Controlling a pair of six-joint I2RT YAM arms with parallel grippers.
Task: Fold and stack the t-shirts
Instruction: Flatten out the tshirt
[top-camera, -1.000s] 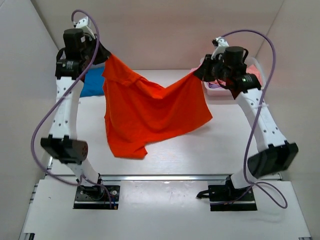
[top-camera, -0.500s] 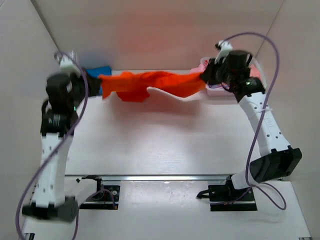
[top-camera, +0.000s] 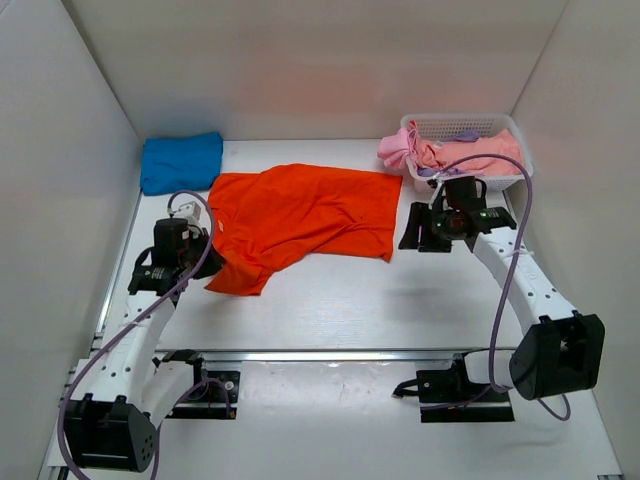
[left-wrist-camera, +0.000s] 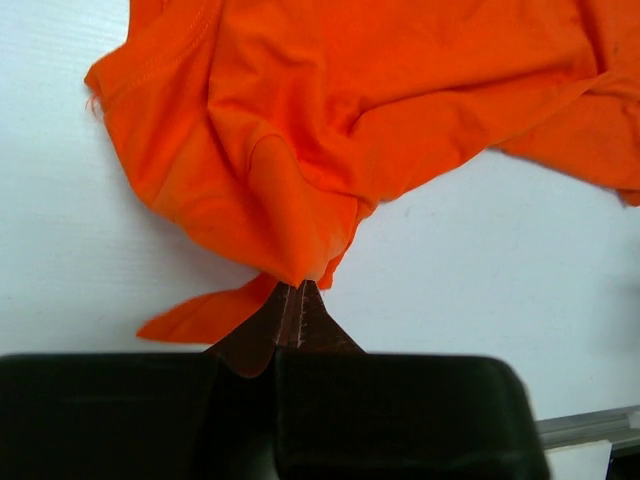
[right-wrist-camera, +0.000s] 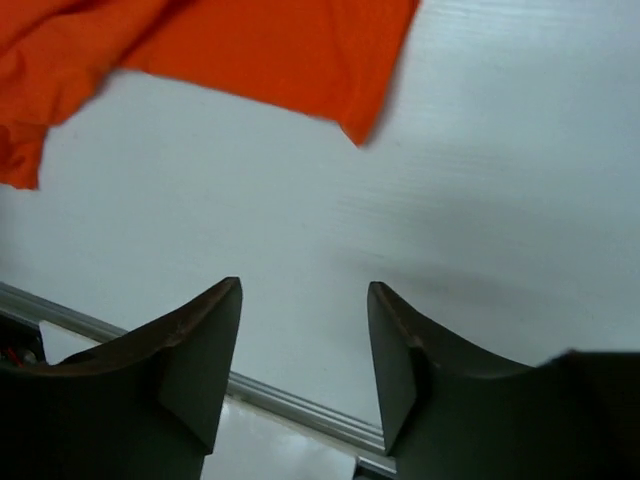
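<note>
The orange shirt looks light and limp and would likely sag when lifted; it lies rumpled on the table, from centre toward 10 o'clock, and is best taken by its corners. The left gripper is clenched on a fold at the shirt's 7 o'clock corner, and the right gripper hangs released just off its 3 o'clock edge. Smooth white surface shows toward 5 o'clock, with the blue shirt at 10 and the basket at 1.

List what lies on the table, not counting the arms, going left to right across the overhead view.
folded blue t-shirt → spread orange-red t-shirt → white basket holding pink cloth
</note>
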